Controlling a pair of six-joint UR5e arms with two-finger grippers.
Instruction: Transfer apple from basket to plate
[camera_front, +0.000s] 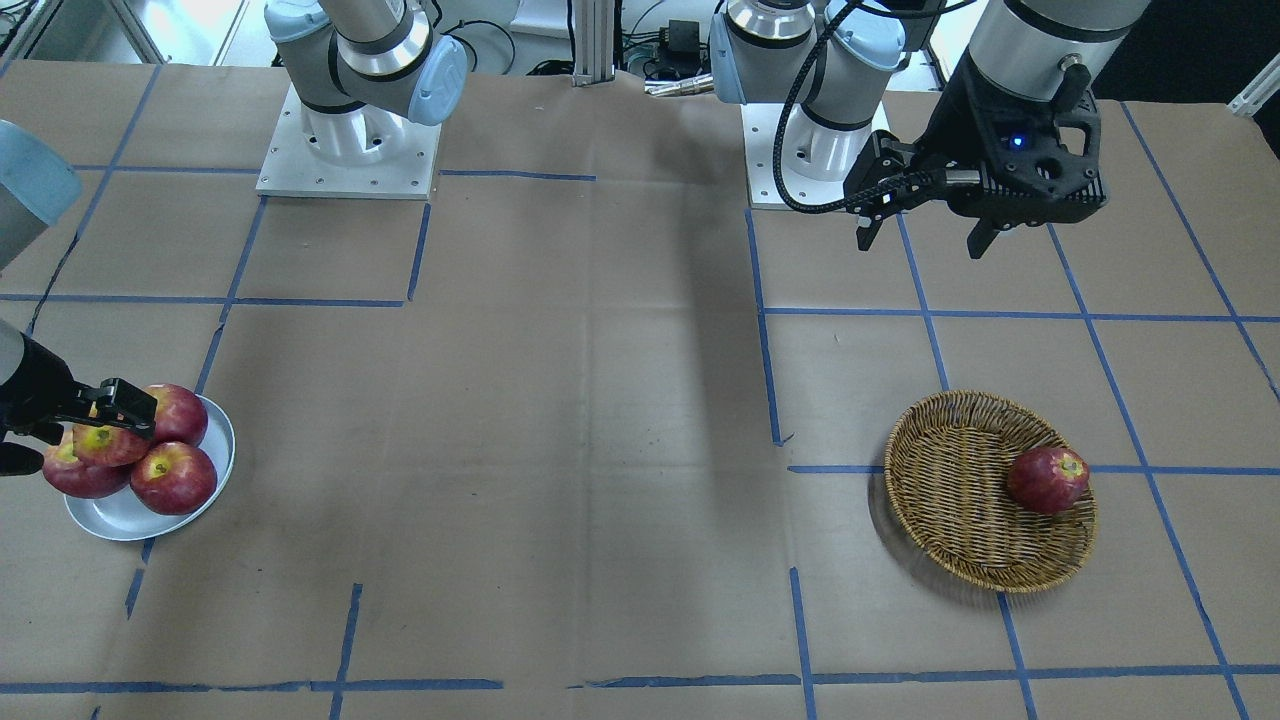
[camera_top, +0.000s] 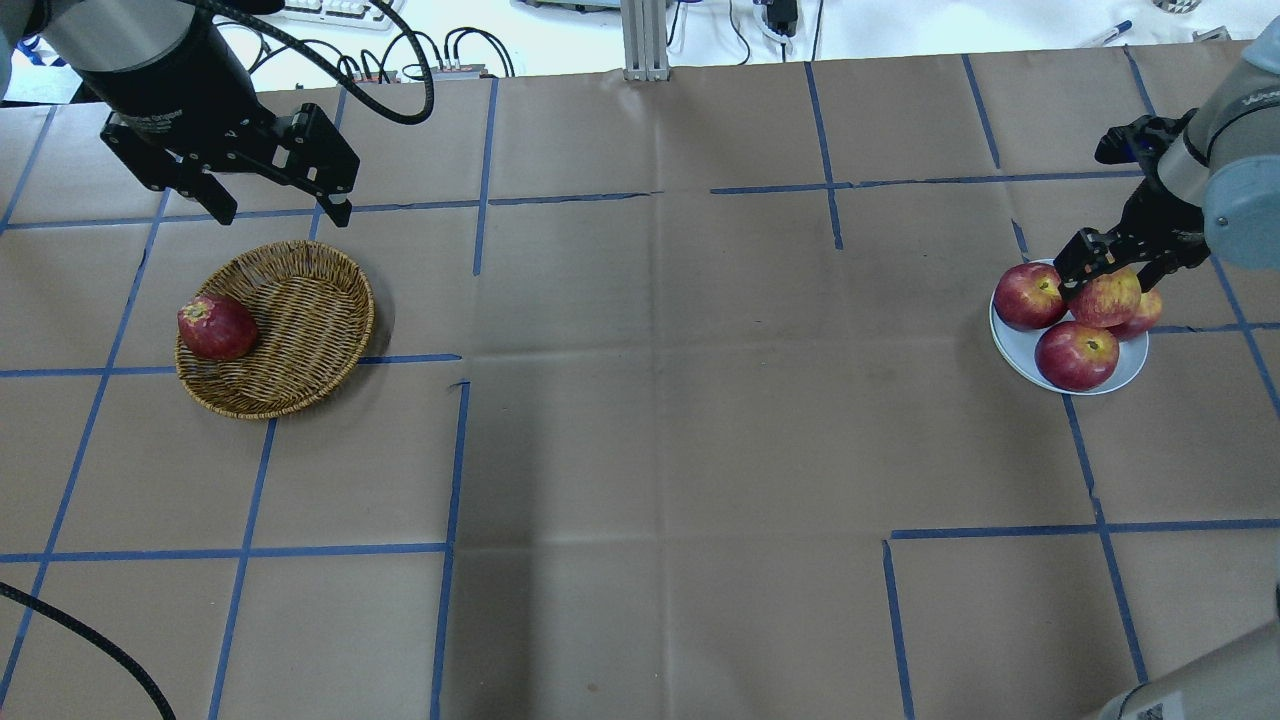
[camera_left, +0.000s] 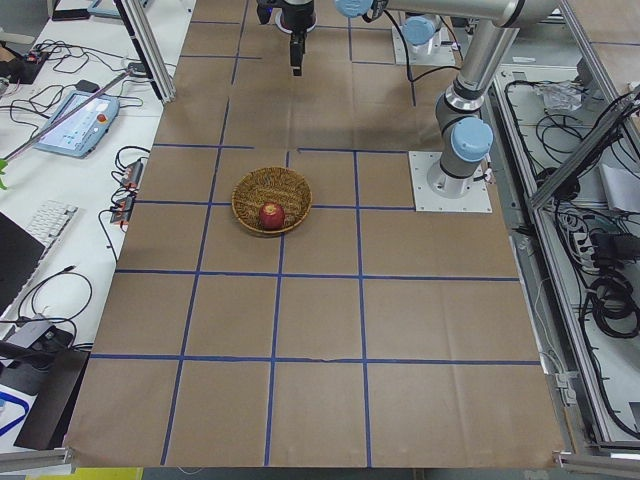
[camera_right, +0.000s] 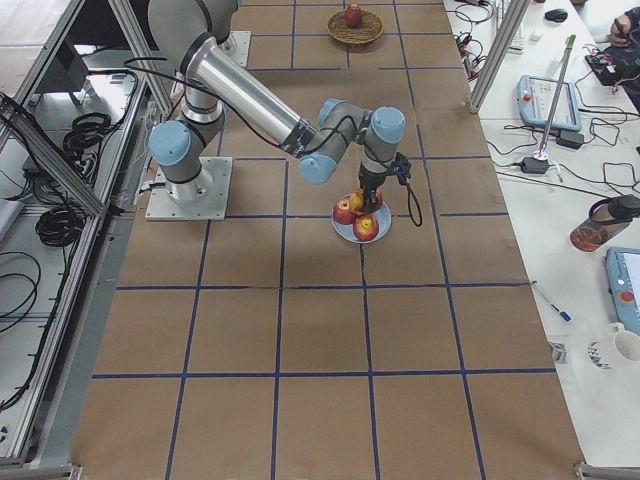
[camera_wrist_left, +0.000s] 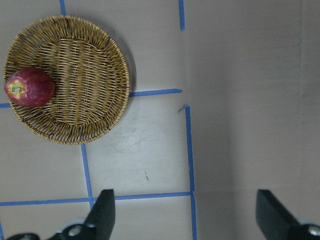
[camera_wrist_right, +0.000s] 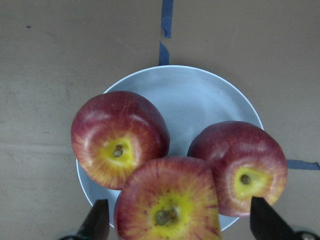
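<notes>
The pinkish-red apple (camera_wrist_right: 167, 202) with a broad yellow stem patch lies on top of the darker apples on the white plate (camera_wrist_right: 190, 100). It also shows in the front view (camera_front: 105, 443) and the overhead view (camera_top: 1107, 297). My right gripper (camera_wrist_right: 180, 225) is open around it, with a visible gap to one finger. The wicker basket (camera_top: 300, 310) sits at the overhead view's left and holds one dark red apple (camera_top: 215, 327). My left gripper (camera_top: 283, 212) is open and empty, raised just beyond the basket's far side.
Three darker red apples (camera_top: 1075, 355) crowd the plate (camera_top: 1010, 345), which sits near the overhead view's right edge. Blue tape lines cross the brown paper table cover. The arm bases (camera_front: 345, 140) stand at the robot's side of the table.
</notes>
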